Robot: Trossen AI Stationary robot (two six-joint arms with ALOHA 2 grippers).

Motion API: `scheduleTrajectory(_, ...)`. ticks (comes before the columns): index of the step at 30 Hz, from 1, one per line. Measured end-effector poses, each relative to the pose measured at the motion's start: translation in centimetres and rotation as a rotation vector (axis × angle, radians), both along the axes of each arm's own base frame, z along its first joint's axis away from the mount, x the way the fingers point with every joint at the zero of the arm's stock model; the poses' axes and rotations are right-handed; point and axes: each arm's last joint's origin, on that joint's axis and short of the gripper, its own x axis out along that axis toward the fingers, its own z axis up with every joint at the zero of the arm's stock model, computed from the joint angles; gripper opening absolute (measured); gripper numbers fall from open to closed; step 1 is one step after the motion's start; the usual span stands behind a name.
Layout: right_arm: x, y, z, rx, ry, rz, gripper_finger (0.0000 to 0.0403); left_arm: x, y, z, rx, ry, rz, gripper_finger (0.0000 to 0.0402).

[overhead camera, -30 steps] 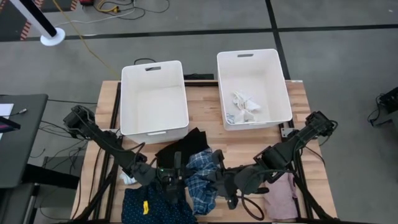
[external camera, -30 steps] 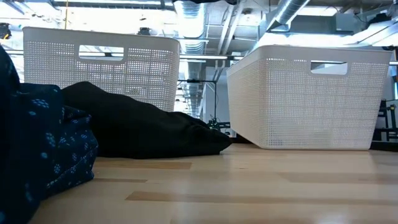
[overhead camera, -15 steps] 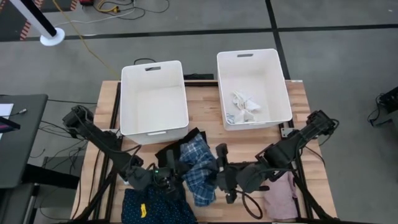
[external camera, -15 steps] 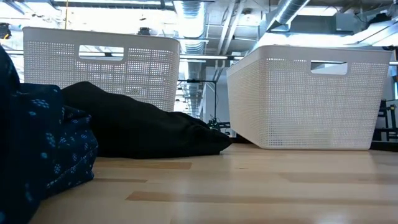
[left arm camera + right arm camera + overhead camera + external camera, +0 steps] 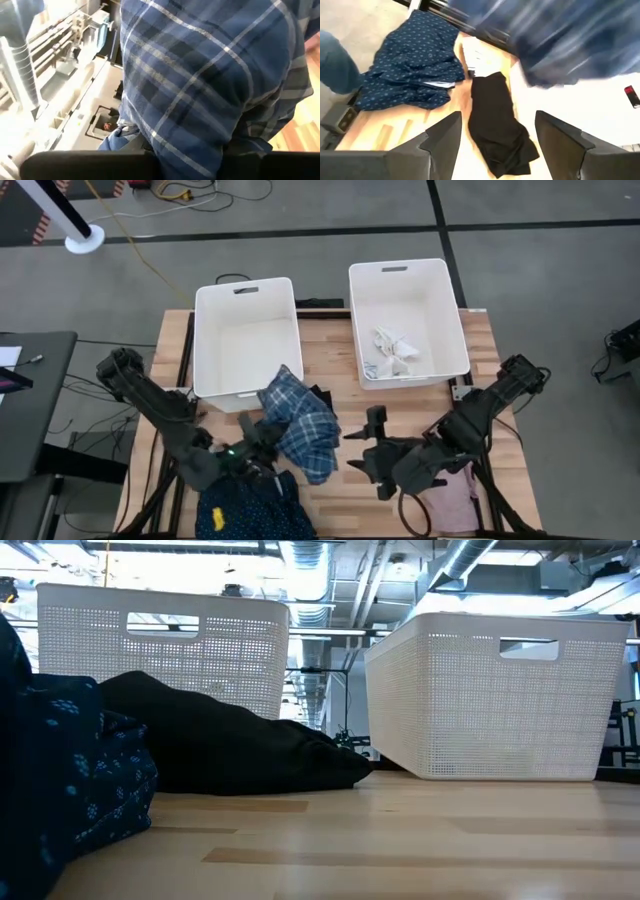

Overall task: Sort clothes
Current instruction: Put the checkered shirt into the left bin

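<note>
A blue plaid garment (image 5: 297, 422) hangs in the air between the near rim of the left white bin (image 5: 247, 335) and the table, and my left gripper (image 5: 258, 448) is shut on it. The same plaid fills the left wrist view (image 5: 200, 85). To its right my right gripper (image 5: 368, 445) stands open and clear of it, its fingers apart (image 5: 497, 145) above bare wood, with a black garment (image 5: 497, 127) lying farther off to the left. A navy patterned garment (image 5: 245, 510) lies at the near edge and a pale pink one (image 5: 455, 490) at the near right. My left gripper holds the plaid garment at its near left part (image 5: 272, 438), coming at it about level. The cloth itself covers the fingers in the left wrist view, so the kind of hold and the number of layers do not show. The garment is lifted off the table and bunches loosely beyond the gripper.
The right white bin (image 5: 407, 320) holds white garments (image 5: 392, 350). In the low view the black garment (image 5: 220, 745) and the navy one (image 5: 60, 770) lie before the two bins. A small white cloth (image 5: 475, 57) lies beside the navy garment. Bare wood (image 5: 340, 500) shows between the arms.
My right gripper has opened, let go of the plaid garment and drawn back toward the table's right. My left gripper has risen and turned, carrying the plaid up and toward the far edge, from already high over the table to hanging beside the left bin's near rim.
</note>
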Motion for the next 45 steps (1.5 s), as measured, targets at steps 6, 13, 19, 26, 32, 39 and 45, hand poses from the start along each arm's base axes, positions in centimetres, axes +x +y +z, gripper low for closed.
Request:
scheduleTrajectory(6,-1.2,1.3,0.0,-0.018,-0.009,0.019,0.0265,-3.3,3.3,3.3,-0.102,-0.071,0.049,0.0049)
scheduleTrajectory(13,-2.2,2.2,-0.2,-0.003,0.01,0.023,0.0265,-8.5,9.8,4.8,-0.276,-0.146,0.168,0.0049)
scheduleTrajectory(19,-2.9,2.6,-0.4,0.02,0.024,0.014,0.0265,-13.2,15.5,3.4,-0.606,-0.165,0.144,0.0049)
scheduleTrajectory(26,-2.9,2.5,-0.4,0.025,0.029,0.005,0.0265,-13.3,17.9,0.2,-0.734,-0.088,0.21,0.0049)
scheduleTrajectory(32,-2.7,2.3,-0.6,0.025,0.03,-0.007,0.0265,-10.8,19.2,-1.8,-0.763,0.017,0.315,0.0049)
scheduleTrajectory(39,-2.8,2.4,-0.9,0.043,0.035,-0.02,0.0265,-7.7,21.0,-4.4,-0.849,0.191,0.422,0.0049)
scheduleTrajectory(45,-3.1,2.8,-0.9,0.051,0.036,-0.011,0.0265,-4.6,22.5,-7.0,-0.932,0.351,0.481,0.0049)
